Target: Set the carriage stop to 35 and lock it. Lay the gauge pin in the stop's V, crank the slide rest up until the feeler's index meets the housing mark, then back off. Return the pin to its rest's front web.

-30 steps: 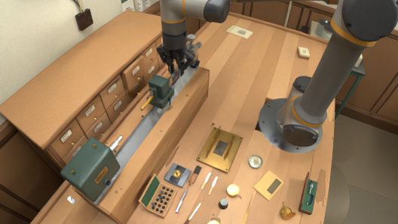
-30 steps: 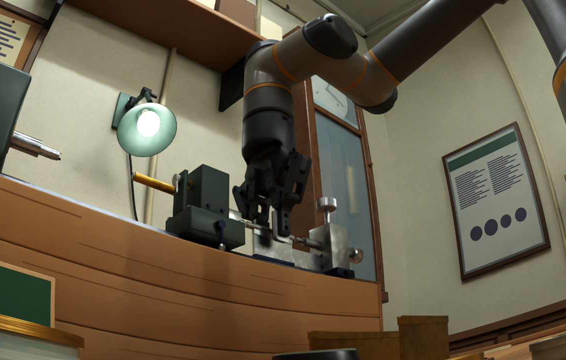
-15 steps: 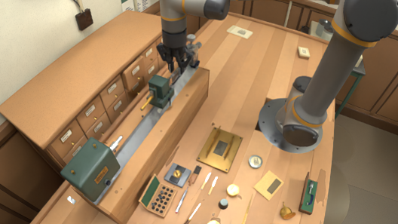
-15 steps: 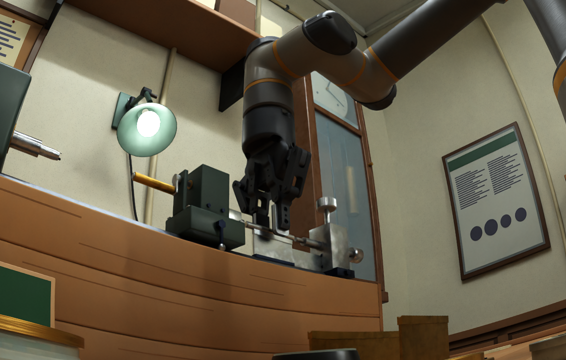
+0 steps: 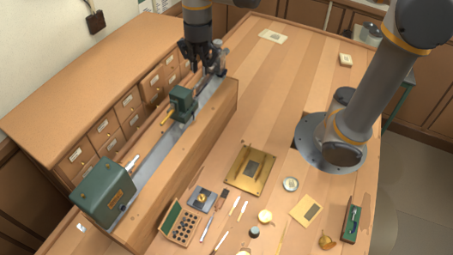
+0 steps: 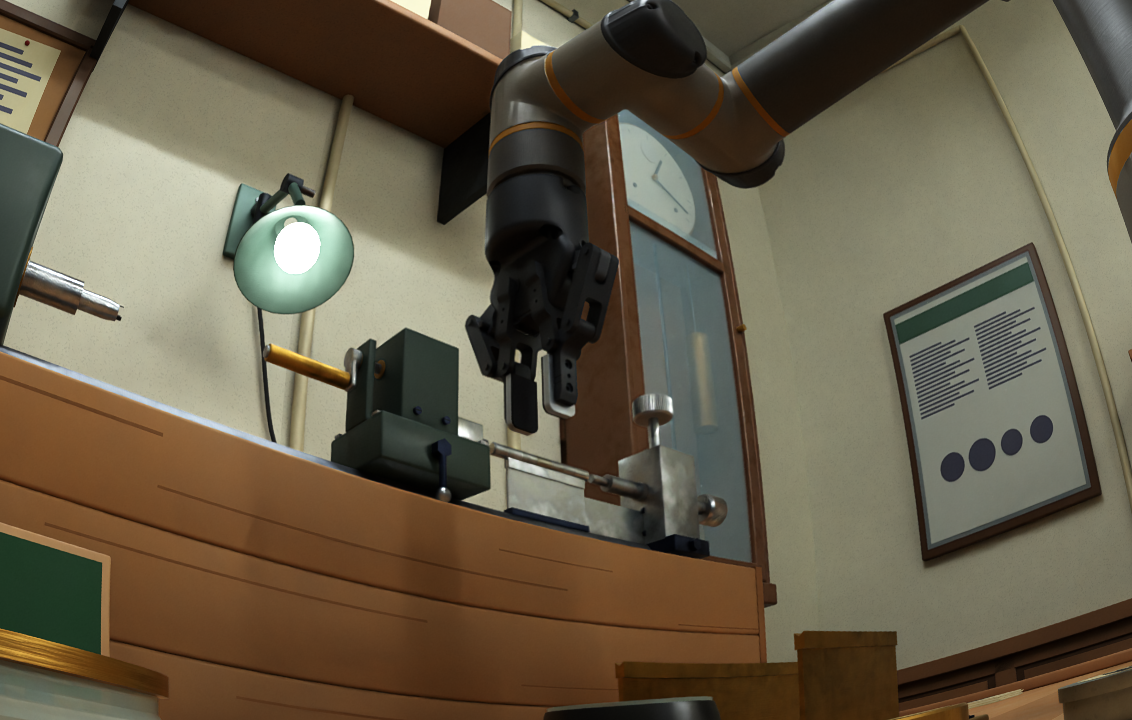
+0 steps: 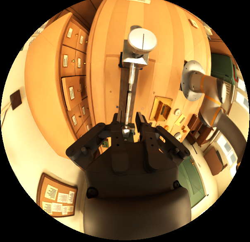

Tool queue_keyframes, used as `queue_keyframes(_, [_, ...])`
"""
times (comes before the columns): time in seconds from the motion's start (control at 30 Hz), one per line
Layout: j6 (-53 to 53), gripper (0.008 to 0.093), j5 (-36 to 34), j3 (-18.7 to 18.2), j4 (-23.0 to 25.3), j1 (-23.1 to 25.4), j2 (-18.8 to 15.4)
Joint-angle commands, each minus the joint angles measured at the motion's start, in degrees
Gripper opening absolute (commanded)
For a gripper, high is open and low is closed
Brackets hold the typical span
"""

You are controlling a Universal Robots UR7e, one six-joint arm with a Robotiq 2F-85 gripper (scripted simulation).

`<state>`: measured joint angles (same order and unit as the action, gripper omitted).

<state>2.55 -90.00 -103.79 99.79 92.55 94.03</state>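
Observation:
The steel gauge pin lies level between the green slide rest and the steel stop block, over a small steel cradle. My gripper hangs a short way above the pin's middle, partly open and empty. The pin runs away from my fingers toward the block with its round knurled knob. The slide rest sits on the steel bed with a brass crank handle on its left side. The green headstock housing stands at the bed's near end.
The raised wooden rail borders the bed on the bench side, and a drawer cabinet stands on the other. The bench holds a brass plate, a drill index tray and small tools. My arm's base is bolted further right.

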Motion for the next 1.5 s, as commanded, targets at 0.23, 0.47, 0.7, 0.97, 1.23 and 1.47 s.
queue_keyframes(0.23, [0.0, 0.0360, 0.0, 1.6, -1.8, 0.0, 0.3])
queue_keyframes(0.47, [0.0, 0.0360, 0.0, 1.9, -2.2, 0.0, 0.3])
queue_keyframes(0.7, [0.0, 0.0360, 0.0, 4.9, -5.4, 0.0, 0.7])
queue_keyframes(0.97, [0.0, 0.0360, 0.0, 15.9, -16.2, 0.0, 0.5])
queue_keyframes(1.23, [0.0, 0.0360, 0.0, 19.6, -19.7, 0.0, 0.0])
queue_keyframes(1.47, [0.0, 0.0360, 0.0, 19.7, -19.7, 0.0, 0.0])
